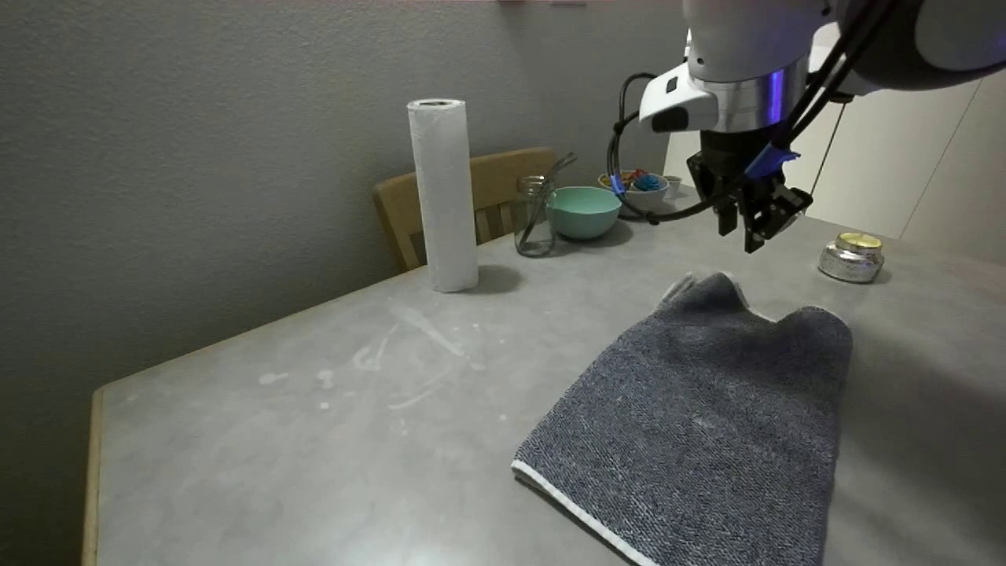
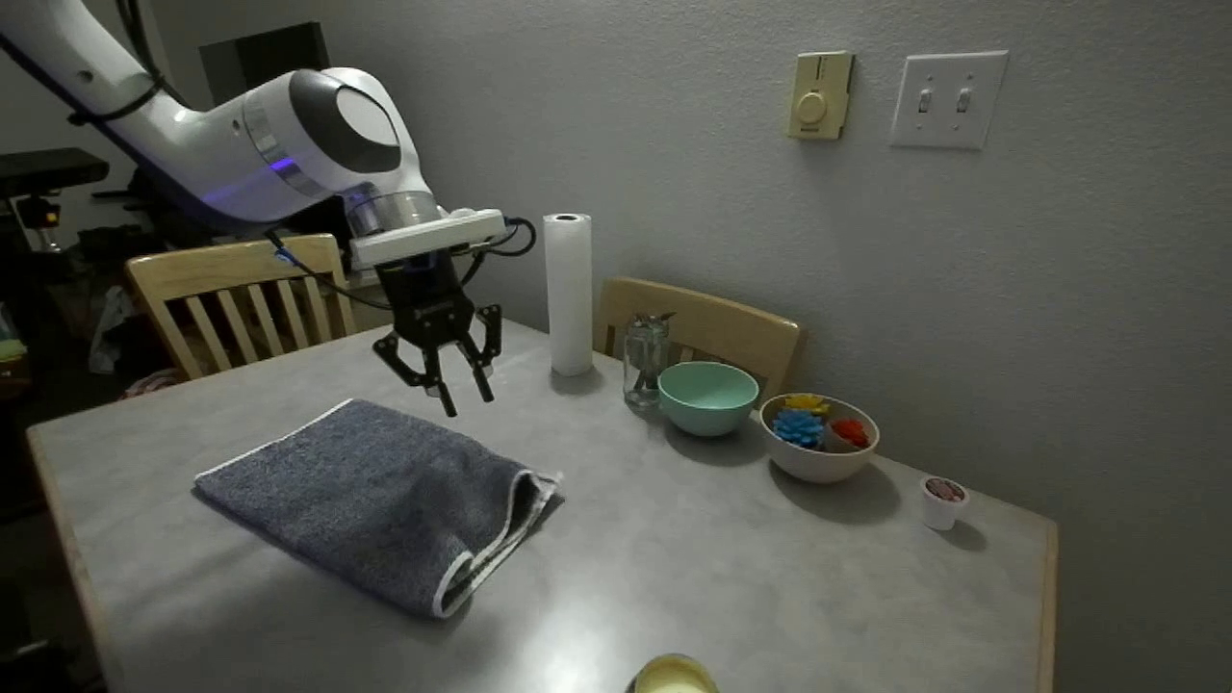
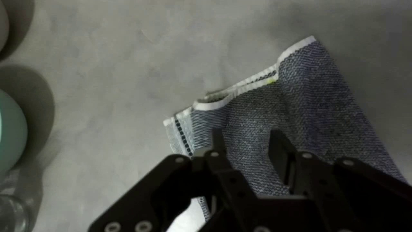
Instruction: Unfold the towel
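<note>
The towel, a dark grey-blue fuzzy cloth with a pale hem, lies folded on the table in both exterior views. Its layered, hemmed end is raised in loose waves. In the wrist view the towel shows stacked hems and a black-and-white striped strip at its left corner. My gripper hangs above the table near the towel's wavy end. In an exterior view the gripper points down with its fingers apart. In the wrist view the gripper is open over the towel, with nothing between its fingers.
A white paper-towel roll stands upright near the wall. A glass jar, a green bowl, a white bowl with coloured items and a small cup line the table's wall side. A silvery candle jar stands beyond the towel.
</note>
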You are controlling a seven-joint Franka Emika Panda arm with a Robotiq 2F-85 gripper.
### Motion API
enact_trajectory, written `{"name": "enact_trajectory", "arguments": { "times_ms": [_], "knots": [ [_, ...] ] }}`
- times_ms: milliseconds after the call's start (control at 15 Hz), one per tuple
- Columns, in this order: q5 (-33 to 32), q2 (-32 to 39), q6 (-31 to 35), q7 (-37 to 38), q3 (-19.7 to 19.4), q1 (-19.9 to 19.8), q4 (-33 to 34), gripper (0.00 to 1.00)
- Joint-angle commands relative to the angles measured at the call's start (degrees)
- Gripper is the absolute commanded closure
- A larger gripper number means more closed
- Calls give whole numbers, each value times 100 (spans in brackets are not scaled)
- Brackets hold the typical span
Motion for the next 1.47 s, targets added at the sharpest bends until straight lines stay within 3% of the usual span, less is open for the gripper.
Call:
{"name": "enact_trajectory", "arguments": {
  "times_ms": [0,267,333,933,1333,1400],
  "knots": [
    [-623,-169,32,450,-97,-91,-129,28],
    [-727,-214,-151,972,-21,-64,-99,2],
    [-662,-247,-190,1105,16,-48,-99,0],
    [-528,-877,-993,2107,272,98,231,0],
    [59,-1001,-1940,2182,391,134,673,0],
    [-126,-1004,-1649,2149,369,103,549,0]
  ]
}}
